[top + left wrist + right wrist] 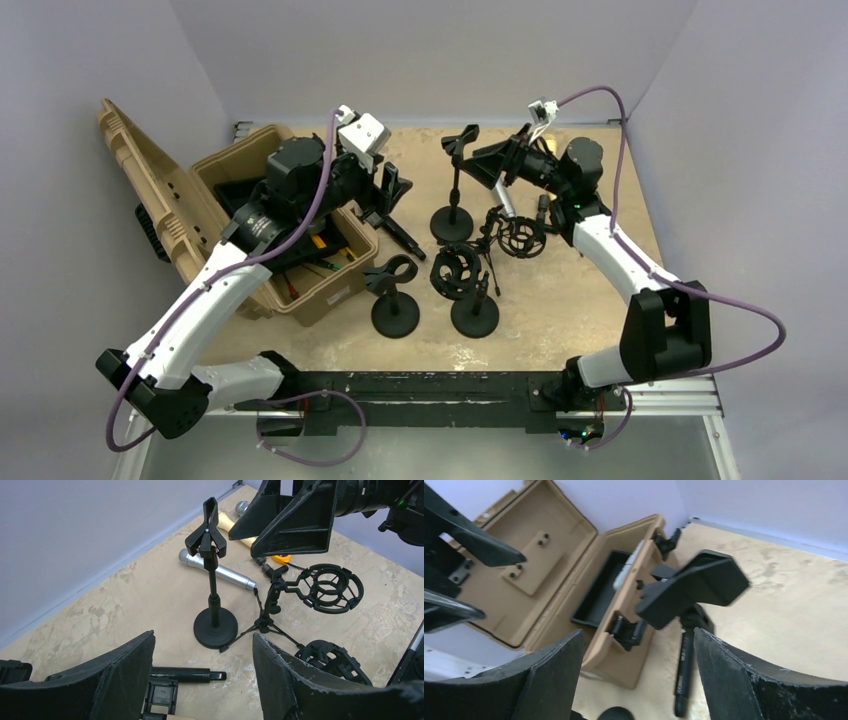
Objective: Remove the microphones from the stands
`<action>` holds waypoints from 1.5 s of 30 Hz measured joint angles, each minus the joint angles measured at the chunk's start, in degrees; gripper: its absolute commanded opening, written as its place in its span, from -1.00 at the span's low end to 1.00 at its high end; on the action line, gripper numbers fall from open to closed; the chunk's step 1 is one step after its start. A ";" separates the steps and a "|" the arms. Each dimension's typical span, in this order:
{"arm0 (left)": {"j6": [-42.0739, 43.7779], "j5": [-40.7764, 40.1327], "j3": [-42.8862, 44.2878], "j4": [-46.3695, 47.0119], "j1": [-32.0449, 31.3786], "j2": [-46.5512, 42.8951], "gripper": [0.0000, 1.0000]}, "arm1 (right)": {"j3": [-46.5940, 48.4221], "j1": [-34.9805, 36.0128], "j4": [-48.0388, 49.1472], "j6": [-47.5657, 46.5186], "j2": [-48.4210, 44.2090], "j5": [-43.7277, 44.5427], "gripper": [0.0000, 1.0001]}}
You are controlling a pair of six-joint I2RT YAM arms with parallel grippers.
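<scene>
A black microphone point(404, 236) lies flat on the table beside the tan case; it also shows in the left wrist view point(186, 674) and the right wrist view point(683, 676). A silver microphone point(220, 573) lies on the table behind a black clip stand point(214, 600) whose clip point(206, 531) holds nothing. My left gripper point(392, 193) is open and empty above the black microphone point(202, 636). My right gripper point(480, 165) is open and empty, in the air near the clip stand's top point(639, 632).
An open tan case point(255, 215) with tools stands at the left. A tripod with a shock mount point(521, 236), a round-base stand with a shock mount point(470, 290) and a second clip stand point(394, 300) stand mid-table. An orange item point(280, 558) lies at the back.
</scene>
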 measured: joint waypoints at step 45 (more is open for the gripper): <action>1.68 -1.16 -0.09 0.00 -2.21 0.00 0.41 | 3.45 3.21 5.88 16.13 8.57 16.02 0.22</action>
